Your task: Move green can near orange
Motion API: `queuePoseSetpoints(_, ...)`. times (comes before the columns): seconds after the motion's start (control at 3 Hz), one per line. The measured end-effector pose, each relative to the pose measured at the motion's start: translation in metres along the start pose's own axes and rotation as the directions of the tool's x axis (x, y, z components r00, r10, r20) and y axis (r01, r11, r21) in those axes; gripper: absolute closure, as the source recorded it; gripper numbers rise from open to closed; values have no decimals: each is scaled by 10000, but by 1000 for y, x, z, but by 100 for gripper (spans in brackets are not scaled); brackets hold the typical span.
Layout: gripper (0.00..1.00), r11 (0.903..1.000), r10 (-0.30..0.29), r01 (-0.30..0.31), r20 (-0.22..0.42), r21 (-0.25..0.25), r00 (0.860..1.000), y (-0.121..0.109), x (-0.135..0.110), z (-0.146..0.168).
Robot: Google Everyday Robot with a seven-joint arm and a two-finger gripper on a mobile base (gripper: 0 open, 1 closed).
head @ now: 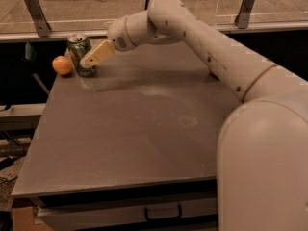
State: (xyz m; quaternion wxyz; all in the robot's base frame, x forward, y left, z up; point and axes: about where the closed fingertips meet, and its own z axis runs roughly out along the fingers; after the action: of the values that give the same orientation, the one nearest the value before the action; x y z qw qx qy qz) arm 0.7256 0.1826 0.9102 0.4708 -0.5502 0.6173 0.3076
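Note:
The green can (77, 49) stands upright at the far left corner of the grey table (144, 129). The orange (62, 65) lies just left of it, almost touching. My gripper (86, 57) reaches in from the right and sits around the can. One pale finger (97, 54) crosses the can's front right side; the other is hidden behind the can. The near finger stands a little off the can, so the jaws look open.
A glass barrier with metal posts (36, 13) runs behind the table's far edge. My arm (216, 52) crosses the right half of the table, and its base fills the right foreground. The table's left edge lies close to the orange.

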Motion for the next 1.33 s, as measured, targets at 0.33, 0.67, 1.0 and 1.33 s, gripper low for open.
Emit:
queuePoseSetpoints(0.33,0,9913,-793,747,386,1084,9961,9,-21,-67)
queuePoseSetpoints(0.67,0,9598,-2199,1938,1150,2029,9687,71,-75,-143)
queuePoseSetpoints(1.0,0,9509,-2814,2403,2213,1950,9337,134,-113,-170)
queuePoseSetpoints(1.33,0,9378,-3158,2534,2795,2374,9067,146,-134,-197)
